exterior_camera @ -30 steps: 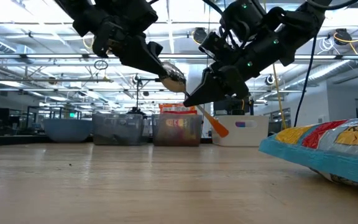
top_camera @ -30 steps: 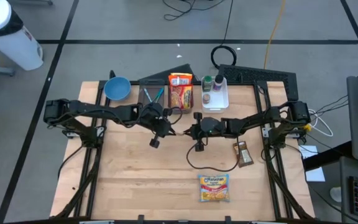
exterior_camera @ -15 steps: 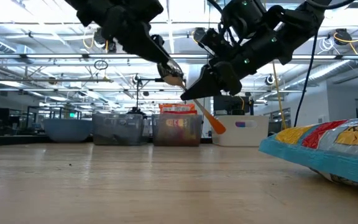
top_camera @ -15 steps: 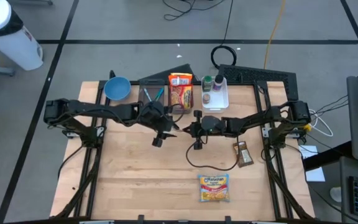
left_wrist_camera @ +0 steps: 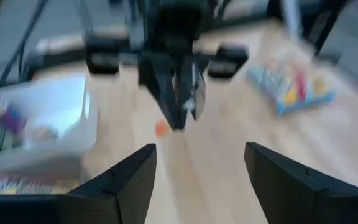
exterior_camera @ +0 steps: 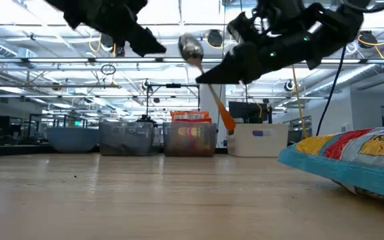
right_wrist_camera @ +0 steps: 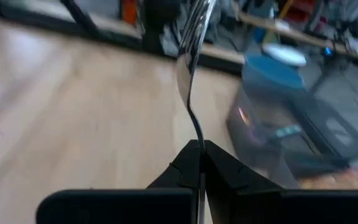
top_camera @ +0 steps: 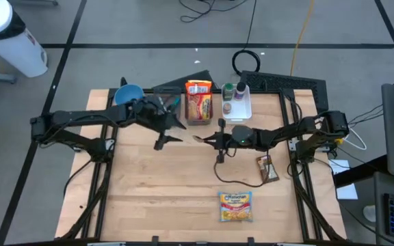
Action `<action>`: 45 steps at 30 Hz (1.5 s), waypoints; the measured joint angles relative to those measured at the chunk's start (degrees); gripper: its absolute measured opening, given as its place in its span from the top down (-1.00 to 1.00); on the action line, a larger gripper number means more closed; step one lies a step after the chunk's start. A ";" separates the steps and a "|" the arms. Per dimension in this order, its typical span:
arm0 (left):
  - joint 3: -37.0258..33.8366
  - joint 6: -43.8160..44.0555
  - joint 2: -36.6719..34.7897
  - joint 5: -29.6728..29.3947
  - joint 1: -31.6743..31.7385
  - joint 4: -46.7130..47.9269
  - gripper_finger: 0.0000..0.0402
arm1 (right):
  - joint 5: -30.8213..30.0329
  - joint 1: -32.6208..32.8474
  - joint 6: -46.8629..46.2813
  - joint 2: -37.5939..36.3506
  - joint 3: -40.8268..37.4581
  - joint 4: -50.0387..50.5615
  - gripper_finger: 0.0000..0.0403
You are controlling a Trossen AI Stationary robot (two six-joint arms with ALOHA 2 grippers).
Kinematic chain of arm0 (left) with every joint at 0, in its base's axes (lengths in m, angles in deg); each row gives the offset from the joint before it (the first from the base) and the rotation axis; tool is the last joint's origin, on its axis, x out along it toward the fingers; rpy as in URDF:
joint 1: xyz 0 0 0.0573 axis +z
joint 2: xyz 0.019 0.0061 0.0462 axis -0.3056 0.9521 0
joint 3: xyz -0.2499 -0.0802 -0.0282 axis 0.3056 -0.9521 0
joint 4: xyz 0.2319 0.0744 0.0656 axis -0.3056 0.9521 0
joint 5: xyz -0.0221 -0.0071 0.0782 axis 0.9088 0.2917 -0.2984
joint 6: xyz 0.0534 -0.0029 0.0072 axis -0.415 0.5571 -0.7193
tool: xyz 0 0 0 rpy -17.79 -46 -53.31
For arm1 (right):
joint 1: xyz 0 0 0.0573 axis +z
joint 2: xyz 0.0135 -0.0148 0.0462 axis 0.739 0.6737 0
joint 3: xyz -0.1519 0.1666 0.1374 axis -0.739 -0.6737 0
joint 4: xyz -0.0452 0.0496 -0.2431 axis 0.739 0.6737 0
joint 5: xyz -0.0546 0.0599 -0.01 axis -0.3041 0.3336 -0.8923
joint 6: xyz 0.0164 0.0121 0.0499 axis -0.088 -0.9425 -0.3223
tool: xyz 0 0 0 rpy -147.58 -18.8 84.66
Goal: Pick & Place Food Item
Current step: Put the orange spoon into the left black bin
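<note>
spoon, shiny metal bowl, pinched in right hand.

Overhead looking straight down, table-level facing the room, close wrist views, all sharing the table.

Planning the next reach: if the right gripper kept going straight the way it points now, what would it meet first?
Probably the left gripper. The right gripper, shut on a spoon, points across the table at it, with a bare gap between. Their relative heights are unclear, so it might pass by.
</note>
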 joint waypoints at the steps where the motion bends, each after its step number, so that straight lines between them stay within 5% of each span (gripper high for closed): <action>1: -2.06 1.12 -0.68 2.37 0.98 -4.14 -0.27 | 1.02 -0.01 -0.73 -0.11 -1.19 -2.86 1.00; 12: -22.36 17.37 -1.39 10.24 3.49 -51.04 -0.27 | 5.76 -0.04 -7.36 0.93 -7.74 -23.55 1.00; 16: -25.24 21.16 0.46 10.04 2.67 -60.25 -0.27 | 5.68 -0.11 -8.80 3.65 -7.79 -28.72 1.00; 29: -22.50 23.47 9.50 4.45 0.08 -64.69 -0.27 | 6.98 -0.74 -11.92 17.13 -1.57 -37.66 1.00; 45: -21.00 24.99 11.22 3.74 -3.90 -68.14 -0.27 | 10.38 -1.57 -11.67 17.49 0.75 -36.14 1.00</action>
